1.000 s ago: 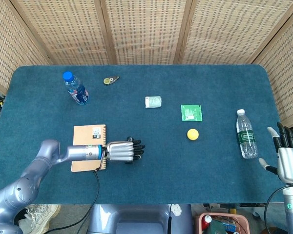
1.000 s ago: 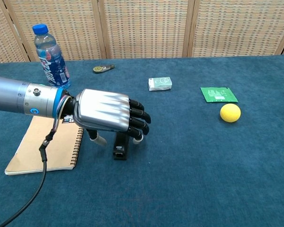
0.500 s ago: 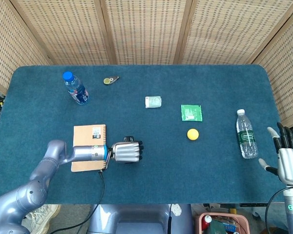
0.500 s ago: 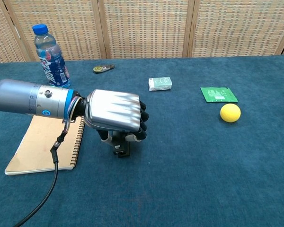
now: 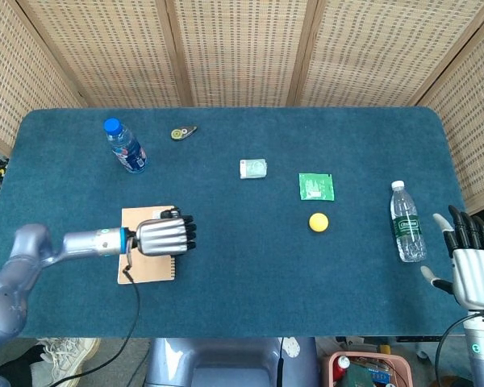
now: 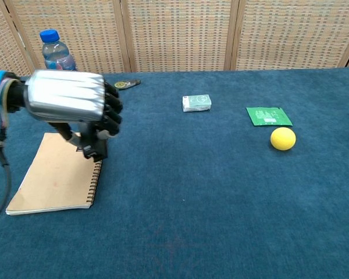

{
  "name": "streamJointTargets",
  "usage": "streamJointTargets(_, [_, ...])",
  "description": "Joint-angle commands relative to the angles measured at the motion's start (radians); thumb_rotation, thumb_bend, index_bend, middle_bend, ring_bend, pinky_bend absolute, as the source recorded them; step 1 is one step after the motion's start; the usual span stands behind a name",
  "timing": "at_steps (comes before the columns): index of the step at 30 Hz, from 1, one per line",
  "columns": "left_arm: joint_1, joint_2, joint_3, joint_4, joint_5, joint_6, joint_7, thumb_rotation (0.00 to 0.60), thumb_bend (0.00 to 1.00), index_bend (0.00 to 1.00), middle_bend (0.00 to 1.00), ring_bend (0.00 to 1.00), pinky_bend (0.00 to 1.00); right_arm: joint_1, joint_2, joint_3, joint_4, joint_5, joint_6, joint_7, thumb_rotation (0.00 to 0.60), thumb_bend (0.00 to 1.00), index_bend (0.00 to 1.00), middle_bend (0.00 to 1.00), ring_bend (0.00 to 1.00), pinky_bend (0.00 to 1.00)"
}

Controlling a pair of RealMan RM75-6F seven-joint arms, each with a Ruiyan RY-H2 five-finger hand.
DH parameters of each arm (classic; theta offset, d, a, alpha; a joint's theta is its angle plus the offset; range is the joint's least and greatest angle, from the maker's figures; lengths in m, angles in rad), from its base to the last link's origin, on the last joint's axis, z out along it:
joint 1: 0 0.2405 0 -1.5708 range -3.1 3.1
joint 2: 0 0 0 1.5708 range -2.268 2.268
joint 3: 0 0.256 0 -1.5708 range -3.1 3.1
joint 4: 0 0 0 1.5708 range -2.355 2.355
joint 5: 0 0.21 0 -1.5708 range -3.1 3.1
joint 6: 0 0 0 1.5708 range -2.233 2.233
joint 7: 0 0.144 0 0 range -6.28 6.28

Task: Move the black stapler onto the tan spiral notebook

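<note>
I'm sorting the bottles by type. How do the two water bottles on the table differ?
The blue-capped bottle stands upright near the far left of the table; the white-capped bottle lies on its side near the right edge. The first wears a blue label, the second a green one. Both are clear plastic, and neither hand touches them.
</note>
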Motion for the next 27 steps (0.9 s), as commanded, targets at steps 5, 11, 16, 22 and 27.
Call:
streamJointTargets(5, [0.135, 0.070, 0.062, 0.017, -0.016, 0.060, -0.030, 0.600, 0.25, 0.76, 0.65, 0.49, 0.52, -0.002, 0.000, -0.009, -0.029, -0.024, -0.006, -0.046, 0.600, 0.00, 0.00, 0.00, 0.00, 0.00])
streamJointTargets(11, [0.177, 0.041, 0.078, 0.085, -0.024, 0.050, -0.046, 0.600, 0.25, 0.76, 0.65, 0.49, 0.52, -0.007, -0.004, -0.004, -0.044, -0.026, -0.004, -0.070, 0.600, 0.00, 0.00, 0.00, 0.00, 0.00])
streamJointTargets(16, [0.184, 0.005, 0.076, 0.124, -0.038, 0.026, -0.077, 0.600, 0.25, 0.76, 0.65, 0.49, 0.52, -0.008, -0.007, -0.002, -0.044, -0.021, -0.013, -0.081, 0.600, 0.00, 0.00, 0.00, 0.00, 0.00])
streamJointTargets(22, [0.187, -0.028, 0.094, 0.166, -0.034, -0.008, -0.091, 0.600, 0.25, 0.75, 0.62, 0.49, 0.52, -0.010, -0.009, 0.002, -0.042, -0.015, -0.020, -0.082, 0.600, 0.00, 0.00, 0.00, 0.00, 0.00])
streamJointTargets(27, [0.191, -0.046, 0.105, 0.192, -0.035, -0.034, -0.096, 0.600, 0.19, 0.62, 0.49, 0.49, 0.48, -0.011, -0.007, 0.007, -0.041, -0.012, -0.024, -0.078, 0.600, 0.00, 0.00, 0.00, 0.00, 0.00])
